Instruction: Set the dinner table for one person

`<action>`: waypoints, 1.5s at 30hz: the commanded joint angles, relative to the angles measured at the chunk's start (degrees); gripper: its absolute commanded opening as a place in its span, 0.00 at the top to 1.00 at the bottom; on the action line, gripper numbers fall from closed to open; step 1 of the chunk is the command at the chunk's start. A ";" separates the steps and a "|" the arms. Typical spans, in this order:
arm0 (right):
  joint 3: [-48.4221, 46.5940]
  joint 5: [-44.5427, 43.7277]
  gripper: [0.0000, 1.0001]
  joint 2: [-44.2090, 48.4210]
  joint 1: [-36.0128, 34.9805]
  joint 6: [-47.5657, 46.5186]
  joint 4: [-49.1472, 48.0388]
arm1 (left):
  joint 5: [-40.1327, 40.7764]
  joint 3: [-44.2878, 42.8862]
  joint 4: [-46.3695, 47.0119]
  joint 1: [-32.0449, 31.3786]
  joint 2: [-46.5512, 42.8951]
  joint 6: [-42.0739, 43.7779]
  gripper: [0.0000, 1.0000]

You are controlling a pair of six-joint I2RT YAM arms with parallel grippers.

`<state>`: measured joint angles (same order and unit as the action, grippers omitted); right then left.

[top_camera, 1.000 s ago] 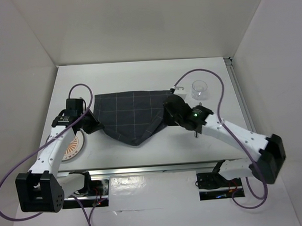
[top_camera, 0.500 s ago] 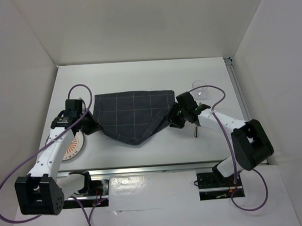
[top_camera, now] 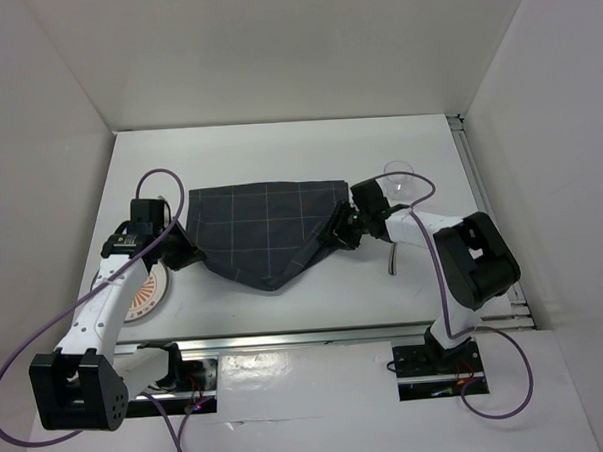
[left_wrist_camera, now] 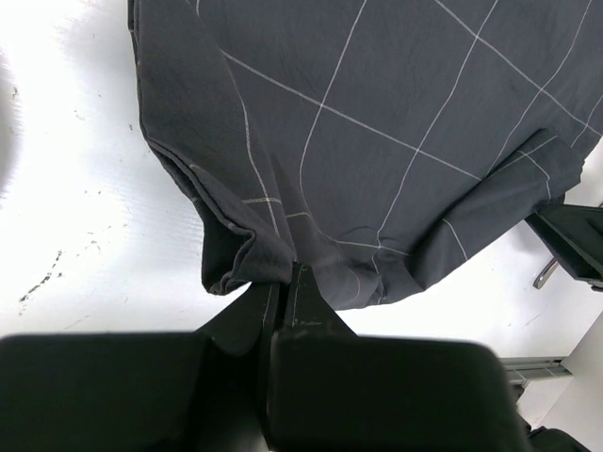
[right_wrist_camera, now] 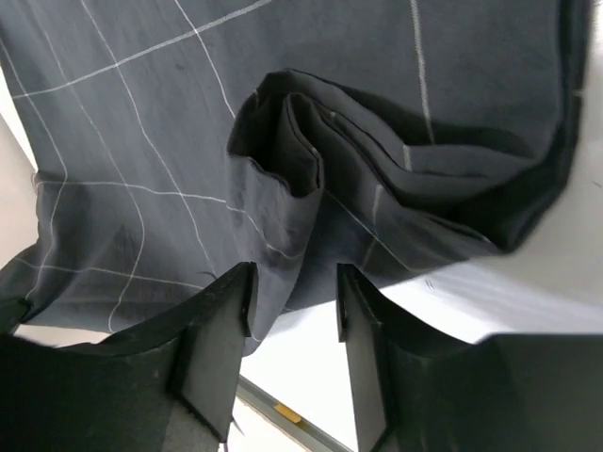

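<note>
Large plain white rectangular table (top_camera: 278, 147) w/ metal rails fills the workspace ahead of both arms and carries everything else. Dark grey cloth mat (top_camera: 266, 223) w/ thin pale grid lines lies at table centre: far edge straight, near edge sagging to a point. Left gripper (left_wrist_camera: 283, 287) is clamped on the mat's bunched left corner, fingers pressed together w/ fabric btwn them. Right gripper (right_wrist_camera: 294, 301) is at the mat's right side, its 2 fingers apart w/ a narrow gap. The rumpled folds sit just past its tips and the fabric edge reaches in btwn them, not pinched. Round white plate (top_camera: 149, 293) w/ orange ray pattern sits near-left, partly under left arm. Clear plastic cup (top_camera: 402, 182) stands far-right, just beyond right arm.
</note>
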<state>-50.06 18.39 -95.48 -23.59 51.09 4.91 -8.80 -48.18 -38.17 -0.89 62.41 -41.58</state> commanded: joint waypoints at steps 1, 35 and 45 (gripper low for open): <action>-2.76 2.70 0.51 -0.85 0.39 -1.08 -5.43 | -0.08 -1.04 -0.15 0.36 -1.15 0.98 1.00; -77.70 6.74 1.00 -23.87 16.73 -10.13 6.26 | -1.48 -70.15 -0.85 3.17 39.52 7.58 1.00; -39.57 5.26 1.00 -0.51 16.74 -14.52 -0.68 | -7.64 -44.58 11.96 5.71 27.43 4.41 1.00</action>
<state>-99.72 24.45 -102.85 -6.90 39.48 7.22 -14.52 -101.27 -30.33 4.10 93.45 -36.71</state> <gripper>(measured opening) 0.037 0.051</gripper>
